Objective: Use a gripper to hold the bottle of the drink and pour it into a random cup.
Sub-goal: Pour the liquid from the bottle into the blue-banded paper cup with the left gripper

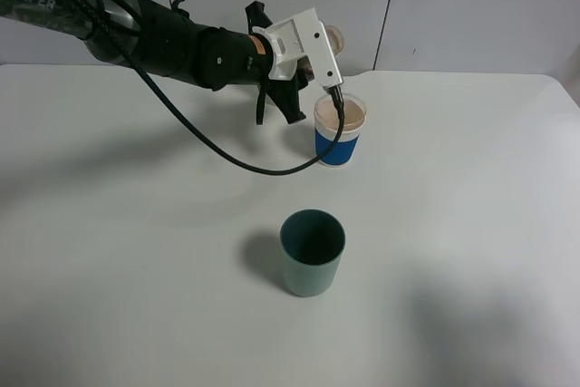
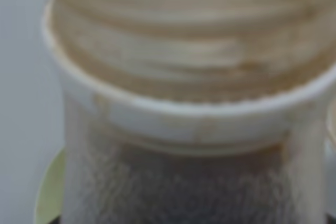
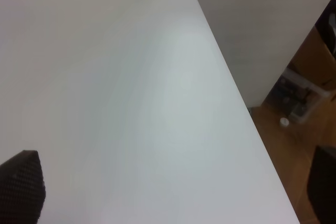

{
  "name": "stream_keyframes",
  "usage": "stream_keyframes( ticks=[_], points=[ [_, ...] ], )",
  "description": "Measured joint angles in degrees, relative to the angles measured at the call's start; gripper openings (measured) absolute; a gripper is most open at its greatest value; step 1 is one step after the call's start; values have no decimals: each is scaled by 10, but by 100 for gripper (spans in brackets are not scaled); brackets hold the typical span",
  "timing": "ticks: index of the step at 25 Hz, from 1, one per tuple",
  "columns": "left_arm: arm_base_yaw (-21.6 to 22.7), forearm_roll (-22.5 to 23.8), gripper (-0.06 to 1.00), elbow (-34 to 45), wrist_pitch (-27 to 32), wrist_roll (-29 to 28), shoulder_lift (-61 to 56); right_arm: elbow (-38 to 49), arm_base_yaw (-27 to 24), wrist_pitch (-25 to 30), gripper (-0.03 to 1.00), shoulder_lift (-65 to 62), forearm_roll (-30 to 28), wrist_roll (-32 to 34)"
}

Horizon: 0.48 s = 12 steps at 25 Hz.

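Exterior high view: the left pincer [image 1: 313,47] is clamped on the bottle [image 2: 184,103], just above the blue cup [image 1: 339,138], which holds brown drink. A fast tip or sideways drift could spill drink past the rim. The drooping cable [image 1: 227,156] crossing the cup could knock it over. The wall [image 1: 453,6] sits close behind the pincer. Open table [image 1: 471,224] lies in front, the teal cup [image 1: 312,251] well apart.

Left arm [image 1: 172,43] outstretched from the left, its pincer [image 1: 319,47] partly open around the bottle.
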Motion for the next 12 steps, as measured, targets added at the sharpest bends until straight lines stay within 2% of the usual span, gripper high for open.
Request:
stream_keyframes(
  ticks=[12],
  points=[
    [4,7,35,0,-22,65,0,0,0,0,100,0,0,0]
  ],
)
